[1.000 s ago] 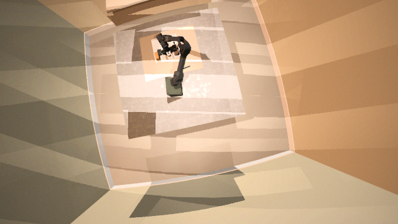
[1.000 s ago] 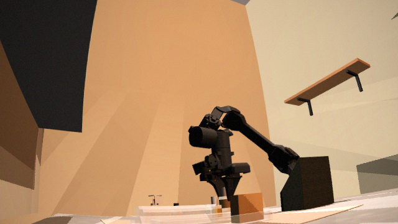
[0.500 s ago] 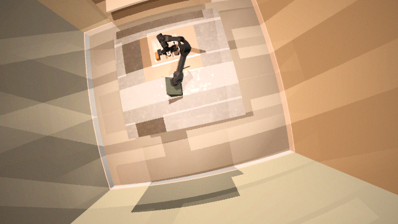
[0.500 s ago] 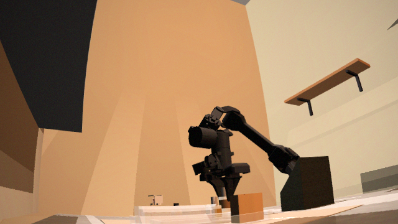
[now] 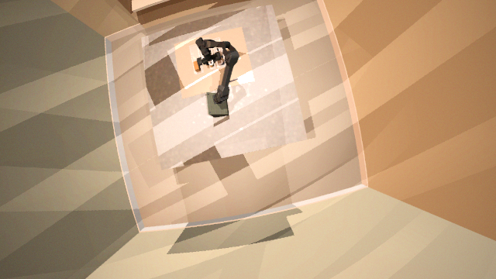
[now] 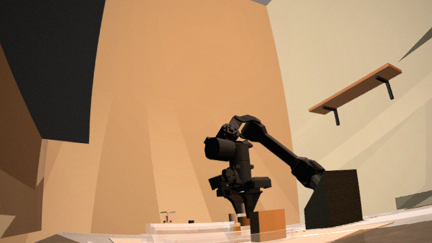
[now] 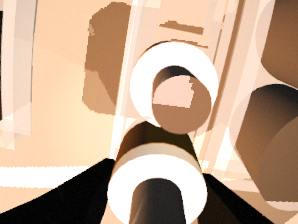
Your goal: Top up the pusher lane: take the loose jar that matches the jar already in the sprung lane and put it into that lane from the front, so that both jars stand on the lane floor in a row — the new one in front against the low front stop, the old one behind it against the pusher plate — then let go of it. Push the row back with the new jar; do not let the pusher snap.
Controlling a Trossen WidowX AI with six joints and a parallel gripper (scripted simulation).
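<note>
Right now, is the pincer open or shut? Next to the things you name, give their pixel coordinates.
Shut on a white-topped jar (image 7: 117, 187): the pincer's (image 6: 241, 214) (image 7: 157, 192) fingers stand on either side of it.
</note>
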